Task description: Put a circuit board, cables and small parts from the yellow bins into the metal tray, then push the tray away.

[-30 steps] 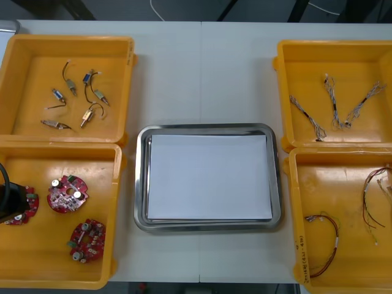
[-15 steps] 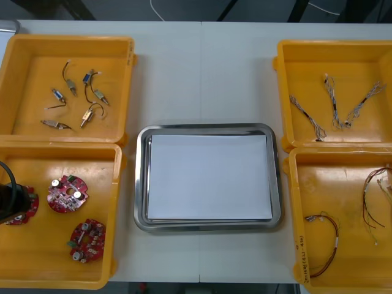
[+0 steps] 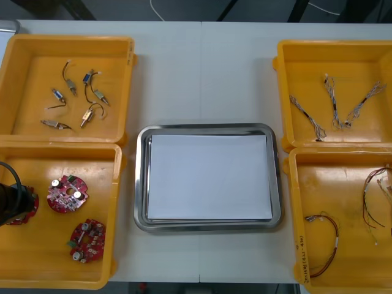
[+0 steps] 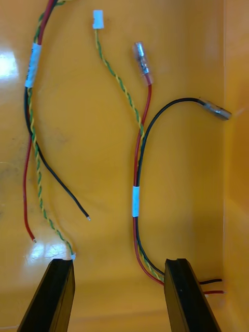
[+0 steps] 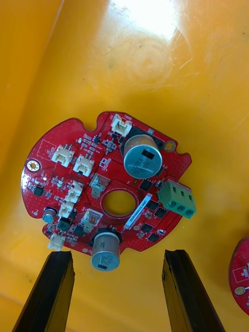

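CHANGE: left arm (image 3: 11,201) edges slightly rightward over near-left yellow bin (image 3: 116,202); metal tray (image 3: 142,184) stays empty | STATE: left end effector (image 5: 116,255) wide open just above red circuit board (image 5: 98,179); right end effector (image 4: 119,263) wide open over red and yellow cables (image 4: 136,201) | MEANING: first pick probably pending | HIDDEN: front view, arm half-covers that board; neighbouring board (image 5: 241,275) cut off
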`<state>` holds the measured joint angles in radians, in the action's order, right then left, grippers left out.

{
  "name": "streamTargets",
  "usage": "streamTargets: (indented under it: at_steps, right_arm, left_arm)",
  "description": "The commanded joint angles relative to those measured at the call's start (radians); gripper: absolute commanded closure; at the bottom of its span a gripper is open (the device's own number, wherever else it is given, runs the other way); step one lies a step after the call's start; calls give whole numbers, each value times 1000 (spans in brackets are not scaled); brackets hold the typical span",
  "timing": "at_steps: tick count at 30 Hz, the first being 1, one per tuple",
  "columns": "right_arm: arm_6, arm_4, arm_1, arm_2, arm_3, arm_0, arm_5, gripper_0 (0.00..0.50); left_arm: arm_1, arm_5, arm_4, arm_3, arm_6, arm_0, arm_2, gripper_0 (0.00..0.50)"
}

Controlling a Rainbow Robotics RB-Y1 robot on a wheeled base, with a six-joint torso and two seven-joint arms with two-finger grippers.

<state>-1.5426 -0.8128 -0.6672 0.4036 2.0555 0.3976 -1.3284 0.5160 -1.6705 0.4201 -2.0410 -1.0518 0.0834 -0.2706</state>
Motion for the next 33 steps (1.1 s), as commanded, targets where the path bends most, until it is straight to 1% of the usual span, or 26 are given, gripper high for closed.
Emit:
streamTargets:
  at_steps: [1,8,13,22,27,33]
  right_arm:
    - [-48,9,-6,-9,-14,27,21,0]
    - [-67,12,-8,-15,-52,10,40,0]
    - [-82,14,-14,-38,-95,0,83,0]
    - [-87,15,-14,-60,-129,-5,120,0]
    - [-93,15,-14,-92,-179,-14,183,0]
    - [-96,17,-14,-97,-187,-16,190,0]
  left_arm:
    - [-14,22,-15,-1,41,39,22,0]
    - [-14,43,-14,5,39,53,27,0]
    - [-16,68,-11,5,39,72,33,0]
    - [-14,78,-14,10,44,72,45,0]
    - [-16,97,-20,15,50,72,54,0]
    - [-17,106,-23,16,50,73,56,0]
